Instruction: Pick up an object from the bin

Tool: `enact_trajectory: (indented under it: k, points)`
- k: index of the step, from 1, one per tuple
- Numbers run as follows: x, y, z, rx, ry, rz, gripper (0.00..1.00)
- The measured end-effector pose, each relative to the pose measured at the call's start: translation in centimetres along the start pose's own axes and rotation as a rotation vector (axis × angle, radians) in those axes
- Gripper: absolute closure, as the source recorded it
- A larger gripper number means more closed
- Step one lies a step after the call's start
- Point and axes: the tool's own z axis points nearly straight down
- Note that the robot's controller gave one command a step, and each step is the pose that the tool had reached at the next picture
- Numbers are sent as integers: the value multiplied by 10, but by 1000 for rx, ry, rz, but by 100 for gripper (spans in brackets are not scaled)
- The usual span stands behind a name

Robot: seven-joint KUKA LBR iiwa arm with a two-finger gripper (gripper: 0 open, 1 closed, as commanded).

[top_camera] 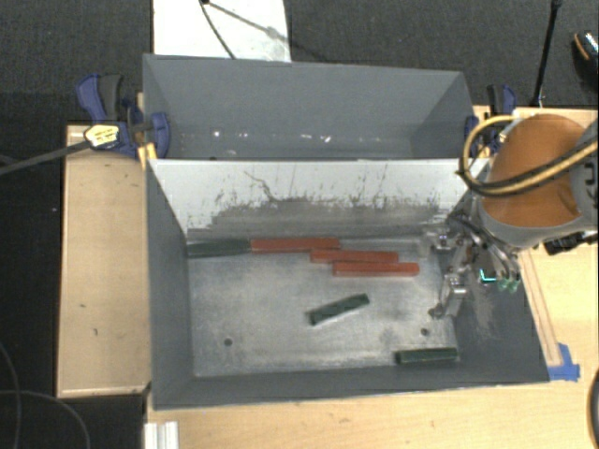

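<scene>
Gripper [447, 299] at right of bin [234, 330], open or closed unclear; advise centring over near dark green bar [426, 354], descend straight.

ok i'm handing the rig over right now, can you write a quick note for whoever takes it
End effector: low over the right side of the bin, nothing visibly held.
Things: three red bars staggered along the back of the floor, back green bar at their left end, middle green bar tilted mid-floor, front green bar at the front right, just in front of the end effector.
Done: nothing picked yet.
Left: close on one bar and lift it out.
</scene>
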Motion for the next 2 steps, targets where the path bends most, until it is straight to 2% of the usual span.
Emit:
enact_trajectory:
  k: [1,2]
  points:
    - [-43,68,72,-3,-7,-24,0]
    - [-44,62,67,1,-10,-21,100]
